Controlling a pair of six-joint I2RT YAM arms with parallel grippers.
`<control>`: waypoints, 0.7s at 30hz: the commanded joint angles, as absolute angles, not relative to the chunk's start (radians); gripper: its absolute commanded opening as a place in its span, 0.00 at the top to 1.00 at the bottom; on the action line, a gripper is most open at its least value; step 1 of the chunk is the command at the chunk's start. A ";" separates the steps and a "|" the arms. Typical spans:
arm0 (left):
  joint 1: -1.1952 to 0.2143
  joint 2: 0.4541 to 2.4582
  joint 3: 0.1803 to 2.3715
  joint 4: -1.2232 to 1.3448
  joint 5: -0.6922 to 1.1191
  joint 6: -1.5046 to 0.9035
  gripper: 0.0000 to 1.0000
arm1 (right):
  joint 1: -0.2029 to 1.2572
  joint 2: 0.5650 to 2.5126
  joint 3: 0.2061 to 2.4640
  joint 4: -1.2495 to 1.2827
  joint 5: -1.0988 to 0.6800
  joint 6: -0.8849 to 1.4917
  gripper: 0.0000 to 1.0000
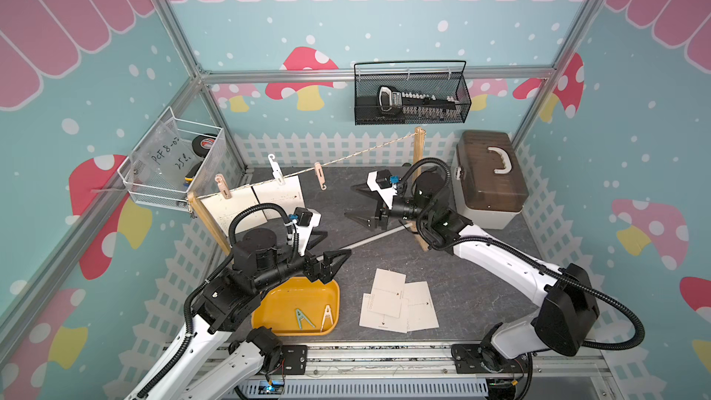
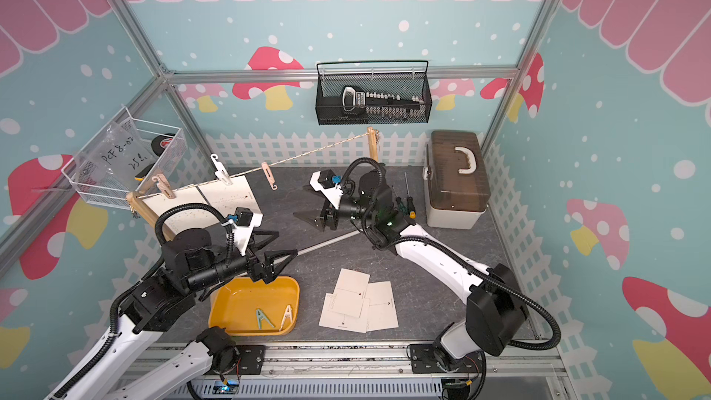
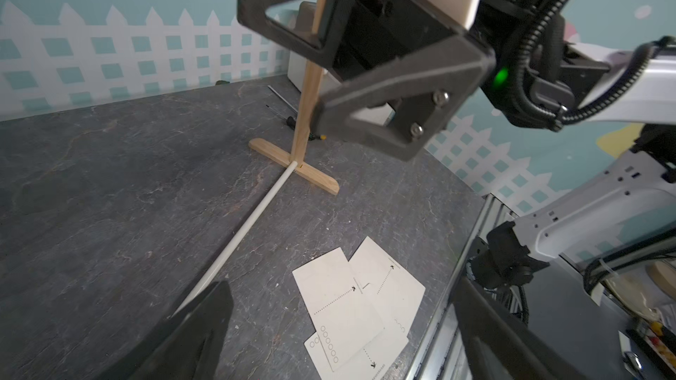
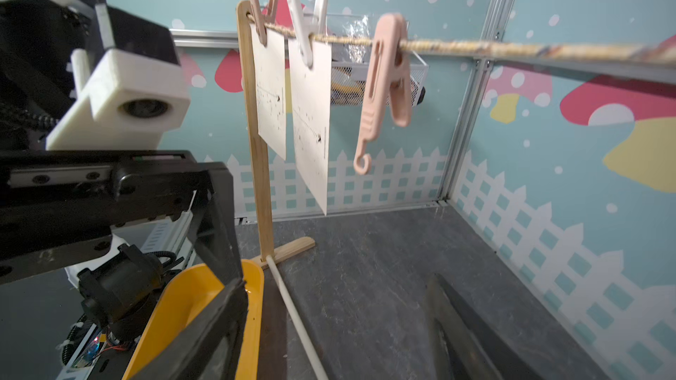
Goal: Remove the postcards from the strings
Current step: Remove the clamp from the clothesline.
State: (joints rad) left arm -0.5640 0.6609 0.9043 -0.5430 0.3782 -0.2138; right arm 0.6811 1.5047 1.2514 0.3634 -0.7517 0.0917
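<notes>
The dark grey slate-look desk [image 1: 461,282] has its widest bare patch in the middle and far side, behind the white metal rod [image 1: 365,238]. My right hand [image 1: 361,205] hangs there with its jaws spread and nothing between them. My left hand [image 1: 327,250] is even wider and just as empty, above the far rim of the yellow plastic tray [image 1: 269,302].

Three off-white paper postcards [image 1: 400,305] lie overlapped on the near desk. Two more [image 1: 279,196] hang at the left end of the thin twisted beige cord [image 1: 365,151], one under a white plastic clothespin [image 1: 276,171] and one under a pink one [image 1: 223,186] beside the left wooden post [image 1: 207,225]. A bare pink clothespin [image 1: 320,177] dangles just to their right.

The risk is pulling a card before its pin is opened — the paper could tear, or the light stand could tip. My left arm also sits close to that post and could knock it. The approach from the right looks free.
</notes>
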 commanded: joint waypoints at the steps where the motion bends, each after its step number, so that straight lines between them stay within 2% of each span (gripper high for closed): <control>1: -0.558 0.602 0.934 -0.591 0.445 -0.232 0.01 | 0.664 1.558 1.321 0.370 -0.893 0.064 0.22; 4: -0.557 0.543 0.929 -0.630 0.405 -0.260 0.00 | 0.662 1.603 1.378 0.375 -0.903 0.094 0.18; 8: -0.557 0.466 0.916 -0.683 0.347 -0.261 0.01 | 0.662 1.683 1.449 0.462 -0.923 0.214 0.18; 12: -0.558 0.463 0.912 -0.733 0.341 -0.223 0.01 | 0.663 1.749 1.506 0.543 -0.930 0.308 0.19; 21: -0.558 0.454 0.852 -0.671 0.350 -0.222 0.01 | 0.678 1.830 1.597 0.658 -0.920 0.386 0.19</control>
State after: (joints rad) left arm -0.5632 0.4652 0.8700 -0.6788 0.3546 -0.2314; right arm 0.6643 1.8118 1.5452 0.5861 -0.8993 0.3519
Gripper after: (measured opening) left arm 0.994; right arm 0.812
